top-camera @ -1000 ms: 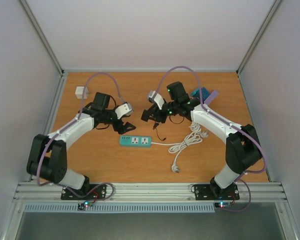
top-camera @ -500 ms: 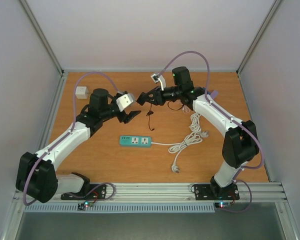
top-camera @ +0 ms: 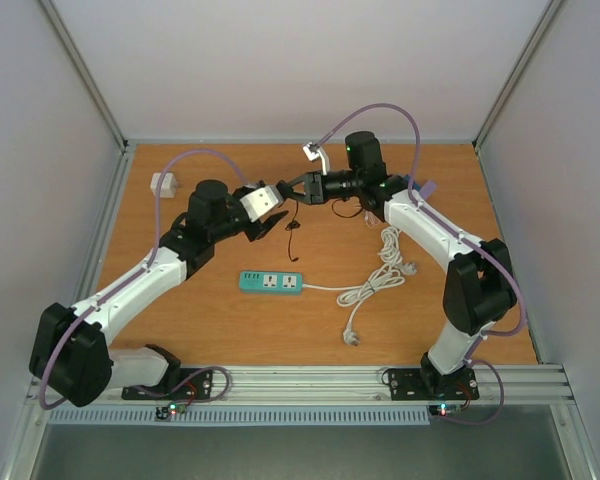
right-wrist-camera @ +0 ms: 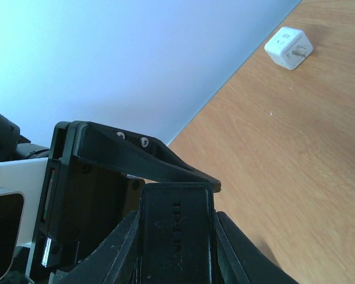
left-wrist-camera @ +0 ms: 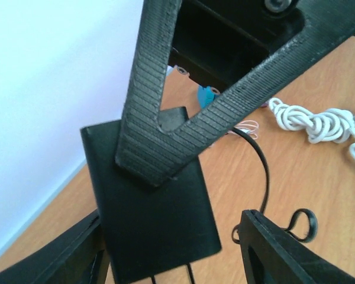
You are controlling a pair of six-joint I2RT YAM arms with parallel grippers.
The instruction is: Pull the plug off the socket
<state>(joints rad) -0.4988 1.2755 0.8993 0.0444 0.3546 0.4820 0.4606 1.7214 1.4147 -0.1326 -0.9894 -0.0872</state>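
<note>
The left white-and-black arm (top-camera: 145, 275) and the right white-and-black arm (top-camera: 430, 225) extend forward and converge at centre. The left end effector (top-camera: 268, 215) stands with jaws apart. The right end effector (top-camera: 293, 188) is raised, its jaws clamped on a black rectangular plastic adapter (left-wrist-camera: 157, 231), which sits between the left fingers (left-wrist-camera: 59, 260).

On my feed the wooden table (top-camera: 230, 330) carries a teal power strip (top-camera: 271, 283), its coiled white cable (top-camera: 380, 272), and a white adapter cube (top-camera: 163, 184) at the far-left corner.
</note>
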